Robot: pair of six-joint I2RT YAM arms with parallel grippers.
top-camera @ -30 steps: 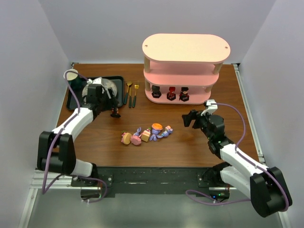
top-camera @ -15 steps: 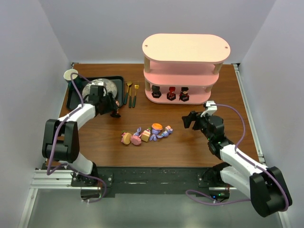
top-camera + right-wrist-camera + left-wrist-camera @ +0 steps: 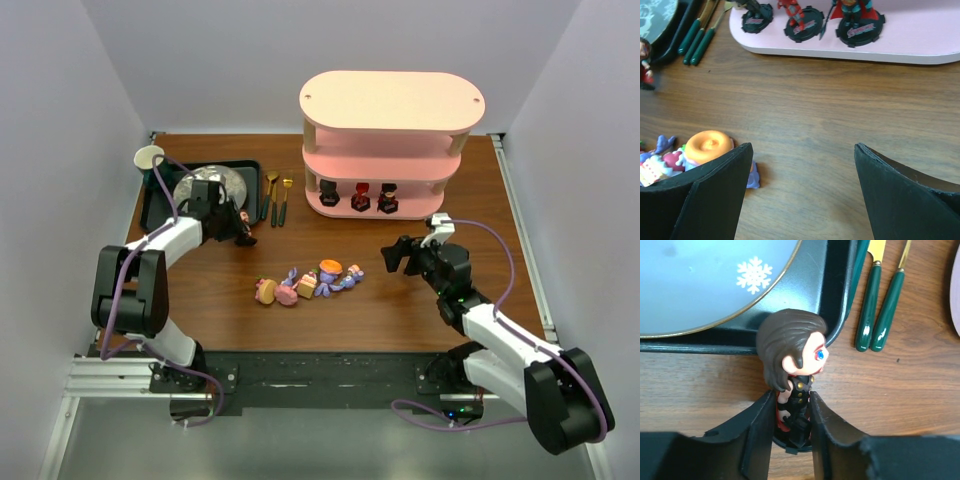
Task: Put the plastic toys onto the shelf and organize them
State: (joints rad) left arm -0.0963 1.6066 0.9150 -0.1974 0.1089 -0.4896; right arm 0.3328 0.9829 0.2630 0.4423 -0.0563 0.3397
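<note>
A dark figurine [image 3: 790, 347] with brown hair and a red cape stands on the table just in front of the tray corner [image 3: 243, 234]. My left gripper [image 3: 792, 412] is shut on its body, one finger on each side. My right gripper [image 3: 802, 150] is open above bare wood [image 3: 392, 254], to the right of a pile of pink, purple and orange toys [image 3: 310, 282]. An orange-topped toy [image 3: 709, 145] lies by its left finger. The pink shelf [image 3: 390, 100] stands at the back. Three dark figurines [image 3: 360, 198] are lined up on its bottom tier [image 3: 920, 40].
A black tray [image 3: 157, 212] at the far left holds a round plate [image 3: 210, 183]; the plate [image 3: 700, 285] has a snowflake print. Three gold utensils with green handles [image 3: 277, 200] lie between tray and shelf. A white cup [image 3: 149, 157] sits at the back left corner.
The left arm moved down, and its fingers closed from wide apart onto the dark figurine. The right arm has barely moved and stays open.
</note>
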